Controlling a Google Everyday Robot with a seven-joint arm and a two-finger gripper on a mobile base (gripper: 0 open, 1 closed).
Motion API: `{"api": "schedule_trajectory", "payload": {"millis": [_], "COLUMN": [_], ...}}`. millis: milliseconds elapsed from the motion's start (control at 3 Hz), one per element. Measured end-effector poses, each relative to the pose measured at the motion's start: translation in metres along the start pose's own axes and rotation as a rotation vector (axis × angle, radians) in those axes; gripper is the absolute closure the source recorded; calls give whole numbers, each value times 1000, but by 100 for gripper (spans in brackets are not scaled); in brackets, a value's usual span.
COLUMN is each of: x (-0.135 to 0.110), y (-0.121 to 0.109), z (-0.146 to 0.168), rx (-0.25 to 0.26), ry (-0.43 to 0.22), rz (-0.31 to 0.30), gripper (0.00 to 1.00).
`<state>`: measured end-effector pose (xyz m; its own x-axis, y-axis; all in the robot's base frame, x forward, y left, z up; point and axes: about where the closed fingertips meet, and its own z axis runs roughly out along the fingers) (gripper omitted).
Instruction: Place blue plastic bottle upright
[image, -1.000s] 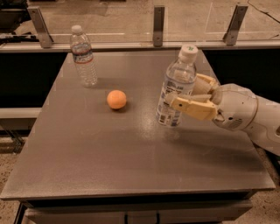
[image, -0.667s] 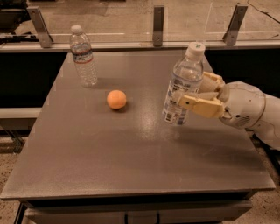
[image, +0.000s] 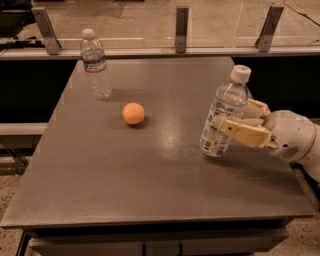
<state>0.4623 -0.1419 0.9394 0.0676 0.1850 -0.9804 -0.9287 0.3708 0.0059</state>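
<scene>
1. Nearest the camera, the front stretch of the grey table (image: 150, 175) carries nothing, so there is room to set things down ahead of the arm.
2. On the right side, about mid-depth, the pincer (image: 232, 116) reaches in from the right edge. It is clamped around the middle of the blue plastic bottle (image: 226, 100), with one tan finger (image: 242, 131) across the near face and the other behind.
3. The bottle leans: its white cap (image: 240, 73) tips up and to the right, and its base sits low and to the left, over its own shadow. I cannot tell whether the base touches the table or hangs just above it.
4. Judged step: the bottle is gripped and brought close to the surface, but not yet upright or released, so the placing is in hand.
5. The next move seems to call for rotating the wrist until the cap stands straight over the base, lowering until the base sits flat, then opening the fingers without nudging the body sideways.
6. Further in, left of centre, an orange ball (image: 133, 113) lies well apart from the bottle.
7. Far left, a slimmer bottle (image: 96, 65) stands upright near the back rail (image: 181, 29).
</scene>
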Motion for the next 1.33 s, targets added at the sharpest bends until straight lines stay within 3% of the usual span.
{"api": "schedule_trajectory", "payload": {"millis": [333, 667, 1333], "x": [13, 24, 22], "y": [0, 5, 7], "z": [-9, -9, -4], "rx": [19, 4, -5], "ry": [22, 43, 42], "rz": [35, 20, 19], "gripper": [82, 58, 12]}}
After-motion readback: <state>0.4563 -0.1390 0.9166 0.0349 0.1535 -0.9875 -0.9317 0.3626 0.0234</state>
